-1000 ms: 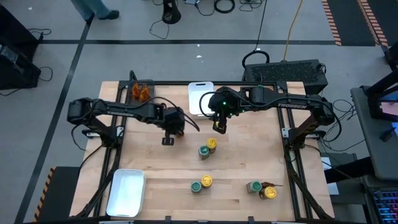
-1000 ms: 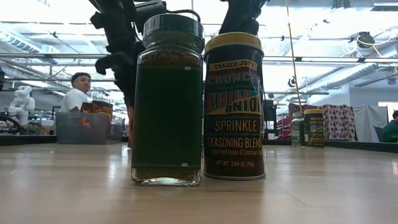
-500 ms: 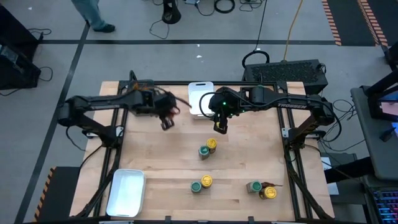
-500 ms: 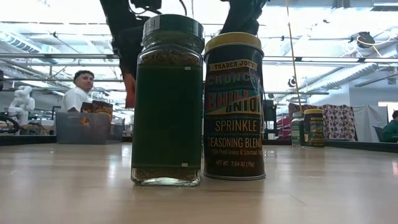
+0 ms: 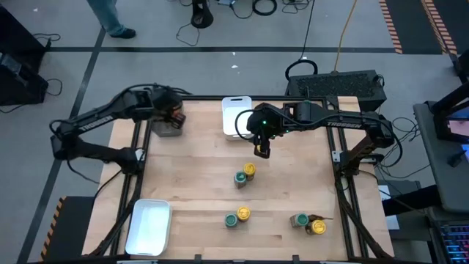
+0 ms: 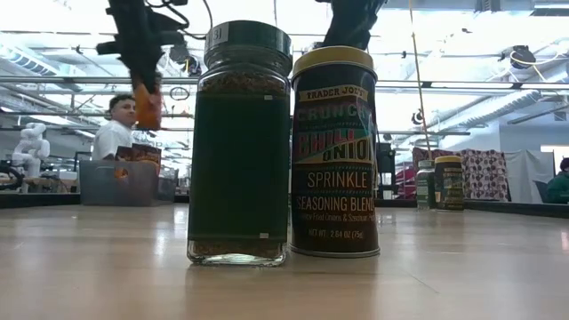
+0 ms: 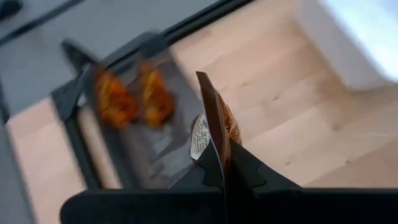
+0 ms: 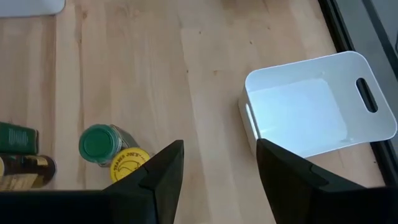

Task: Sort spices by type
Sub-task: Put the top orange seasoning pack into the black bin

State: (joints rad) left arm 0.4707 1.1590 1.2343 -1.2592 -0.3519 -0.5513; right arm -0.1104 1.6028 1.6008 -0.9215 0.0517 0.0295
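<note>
Overhead count of jars on table: six, in three pairs. Each pair is one green-lidded jar (image 5: 239, 178) touching one yellow-lidded jar (image 5: 250, 169). The first pair sits mid-table, the second near the front centre, with green lid (image 5: 231, 219) and yellow lid (image 5: 243, 213). The third is front right, with green lid (image 5: 300, 219) and yellow lid (image 5: 319, 227). A thin orange-brown piece (image 5: 316, 217) appears to lie against the third pair, but it is too small to be sure.

White trays: two. One tray (image 5: 234, 108) at the back centre, the other tray (image 5: 149, 227) at the front-left corner.

Dark clear-sided bin (image 5: 167, 126): one, at the back-left corner. Left wrist view shows two orange-brown packets (image 7: 115, 99) already inside it, blurred.

Left gripper (image 7: 221, 165): above the bin, fingers pressed together, pinching one orange-brown packet (image 7: 211, 127) on edge. In the low view the same packet (image 6: 147, 105) hangs well above the table surface.

Right gripper (image 5: 261, 150): hanging over the table just beside the back tray, behind the mid-table pair. Fingers (image 8: 163, 171) spread, nothing between them.

Low view: one person in the room behind the bin.
</note>
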